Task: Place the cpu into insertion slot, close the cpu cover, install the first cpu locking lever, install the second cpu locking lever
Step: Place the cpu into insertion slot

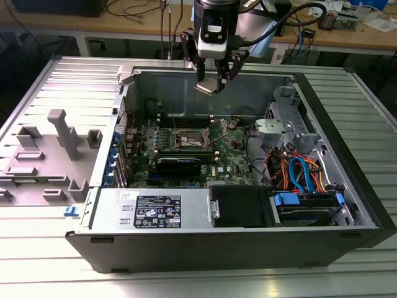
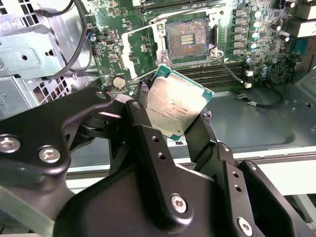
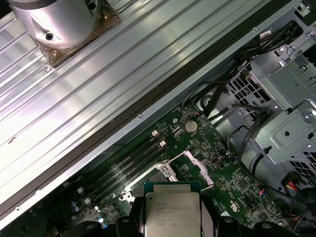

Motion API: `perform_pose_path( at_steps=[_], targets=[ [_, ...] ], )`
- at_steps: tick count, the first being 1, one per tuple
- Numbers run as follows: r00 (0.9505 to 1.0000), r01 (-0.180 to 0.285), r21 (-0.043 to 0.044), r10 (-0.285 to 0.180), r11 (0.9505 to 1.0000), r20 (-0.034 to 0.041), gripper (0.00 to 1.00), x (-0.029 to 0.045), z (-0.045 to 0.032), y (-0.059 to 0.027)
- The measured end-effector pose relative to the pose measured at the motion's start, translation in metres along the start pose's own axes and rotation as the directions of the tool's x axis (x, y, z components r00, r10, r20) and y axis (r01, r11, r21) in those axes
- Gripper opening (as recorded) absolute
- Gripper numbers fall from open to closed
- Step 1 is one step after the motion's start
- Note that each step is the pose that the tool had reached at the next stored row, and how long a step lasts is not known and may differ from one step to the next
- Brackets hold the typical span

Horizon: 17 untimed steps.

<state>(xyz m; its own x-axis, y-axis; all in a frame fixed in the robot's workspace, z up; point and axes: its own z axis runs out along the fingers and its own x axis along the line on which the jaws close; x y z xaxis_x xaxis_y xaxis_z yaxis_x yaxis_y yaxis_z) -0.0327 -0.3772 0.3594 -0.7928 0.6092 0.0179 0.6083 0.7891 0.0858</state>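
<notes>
We see an open black computer case (image 1: 217,251) lying on a ribbed metal worktop (image 1: 37,248). A green motherboard (image 1: 232,155) covers the case floor. A silver power supply (image 1: 158,210) with a black label runs along the near wall, and a metal drive cage (image 1: 282,118) sits toward the exterior view's right. Blue and orange cables (image 1: 298,174) bunch just beside the cage. Grey plastic fixtures (image 1: 62,133) stand on the worktop at the exterior view's left. In both wrist views we see a round coin battery (image 2: 118,82) (image 3: 191,126) on the board near long black memory slots (image 2: 217,74) (image 3: 123,165).
</notes>
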Motion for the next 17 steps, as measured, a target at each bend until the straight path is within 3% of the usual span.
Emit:
perform_pose_path(
  at_steps=[9,15,17],
  targets=[
    [1.0,-0.009,-0.0002,0.009,1.0,0.0008,0.54,0.0,0.0,0.0],
    [0.9975,-0.07,0.0001,0.07,0.9975,0.0073,0.54,0.0,0.0005,0.0],
    [0.9947,-0.102,0.0008,0.102,0.9948,0.0115,0.54,-0.0001,0.0009,0.0]
  ],
)
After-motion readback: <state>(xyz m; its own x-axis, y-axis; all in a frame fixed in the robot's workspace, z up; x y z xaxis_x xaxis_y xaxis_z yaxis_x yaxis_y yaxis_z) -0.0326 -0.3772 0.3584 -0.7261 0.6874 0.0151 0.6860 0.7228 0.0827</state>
